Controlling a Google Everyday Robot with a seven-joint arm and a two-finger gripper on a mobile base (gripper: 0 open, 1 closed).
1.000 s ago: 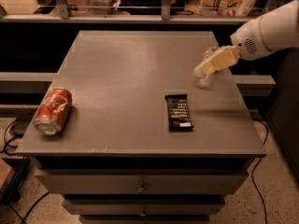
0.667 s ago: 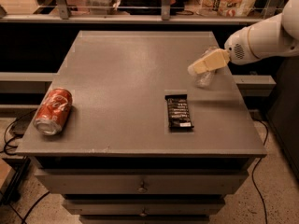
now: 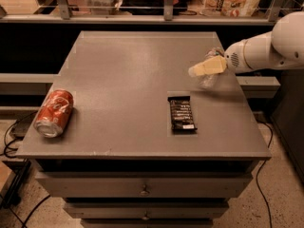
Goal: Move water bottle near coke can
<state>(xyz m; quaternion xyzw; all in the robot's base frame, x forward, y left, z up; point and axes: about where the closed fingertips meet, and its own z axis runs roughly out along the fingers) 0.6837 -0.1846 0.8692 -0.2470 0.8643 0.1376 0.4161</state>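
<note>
The coke can [image 3: 53, 113] is red with white script and lies on its side near the table's front left corner. My gripper [image 3: 203, 69] hangs over the right part of the table on a white arm [image 3: 266, 46] that reaches in from the right. It is open at the water bottle [image 3: 209, 81], a small clear crinkled bottle on the tabletop. The cream fingers [image 3: 209, 66] cover most of the bottle. The bottle is far to the right of the can.
A dark rectangular snack bar [image 3: 181, 114] lies on the grey table [image 3: 118, 70] at the front right, below the gripper. Drawers sit under the tabletop. A railing and shelves with goods run along the back.
My gripper has moved left and down over the table, and the water bottle has not moved with it. The can and the snack bar have not moved.
</note>
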